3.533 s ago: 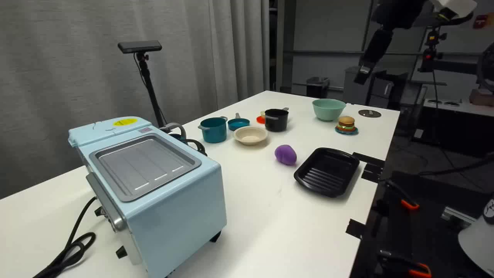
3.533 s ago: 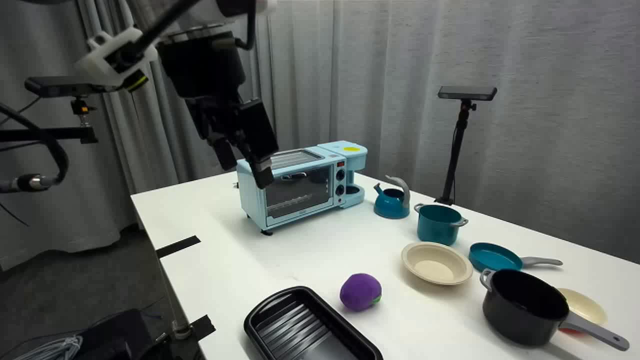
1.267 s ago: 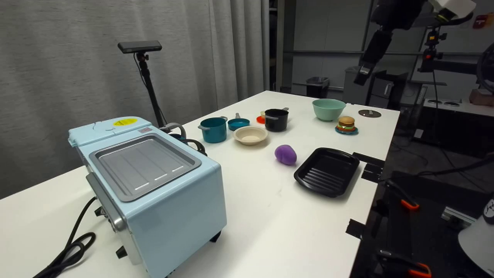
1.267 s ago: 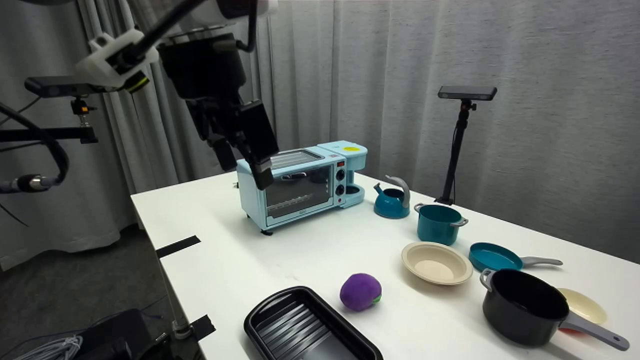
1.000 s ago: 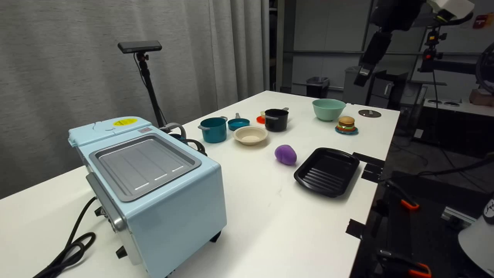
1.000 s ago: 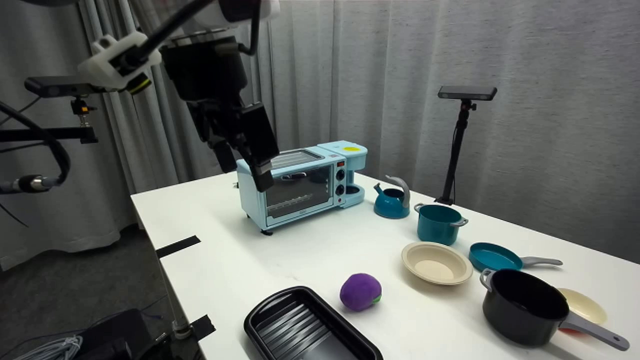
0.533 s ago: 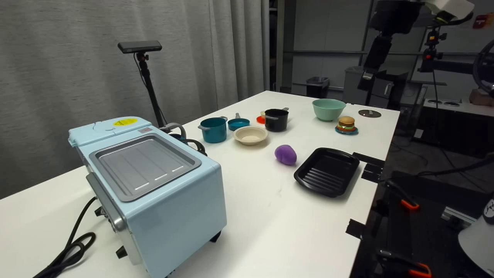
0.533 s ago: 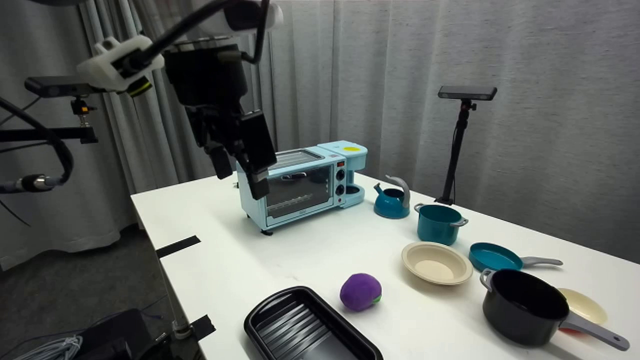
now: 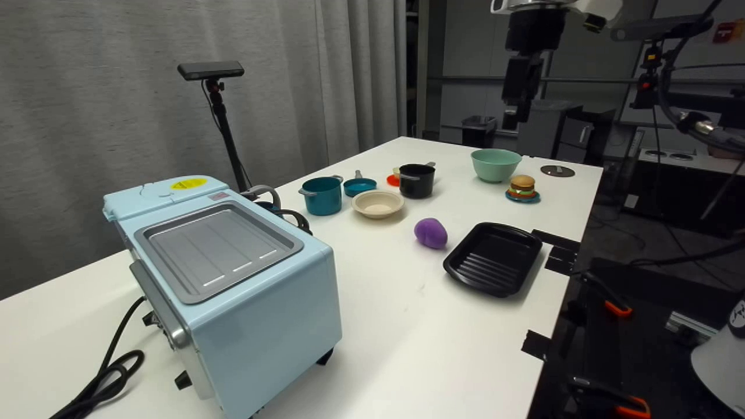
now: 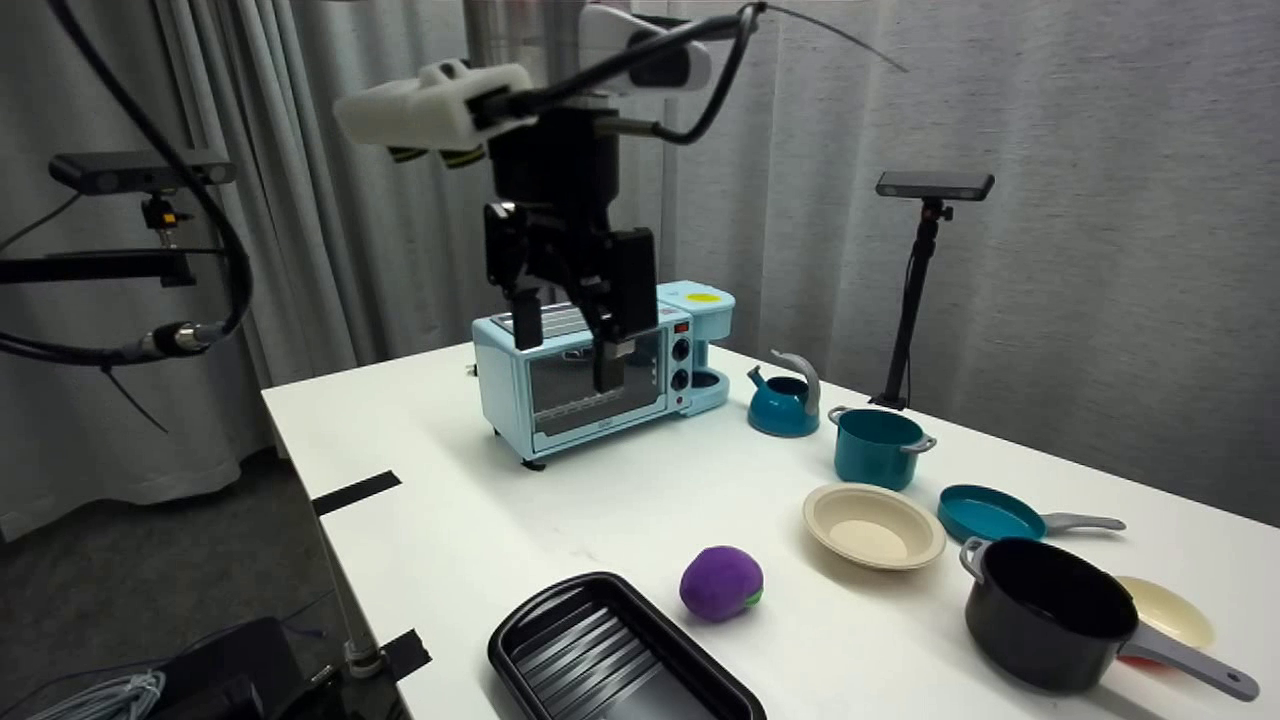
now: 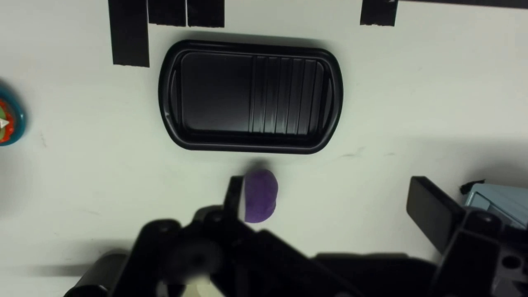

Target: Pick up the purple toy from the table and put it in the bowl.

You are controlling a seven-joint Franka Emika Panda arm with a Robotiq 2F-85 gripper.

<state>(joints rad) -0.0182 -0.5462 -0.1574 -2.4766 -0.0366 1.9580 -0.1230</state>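
The purple toy (image 9: 430, 233) lies on the white table (image 9: 390, 331) beside a black tray. It also shows in an exterior view (image 10: 720, 584) and in the wrist view (image 11: 261, 196), partly hidden behind a finger. The cream-beige bowl (image 9: 378, 205) stands near the toy, and it shows in an exterior view (image 10: 873, 527). It looks empty. My gripper (image 10: 568, 355) is open and empty, well above the table and pointing down. In the wrist view its fingers (image 11: 326, 194) are wide apart, with the toy beside the left finger, far below.
The black tray (image 9: 493, 259) lies close to the toy. A teal pot (image 10: 876, 448), teal pan (image 10: 990, 514) and black saucepan (image 10: 1050, 615) stand around the bowl. A green bowl (image 9: 495, 164) and toy burger (image 9: 522, 187) are farther off. A light-blue toaster oven (image 9: 262, 326) stands at one end.
My gripper has moved over the table, leftward in one exterior picture and rightward in another, and has turned more upright. It stays open. The toy and bowl have not moved.
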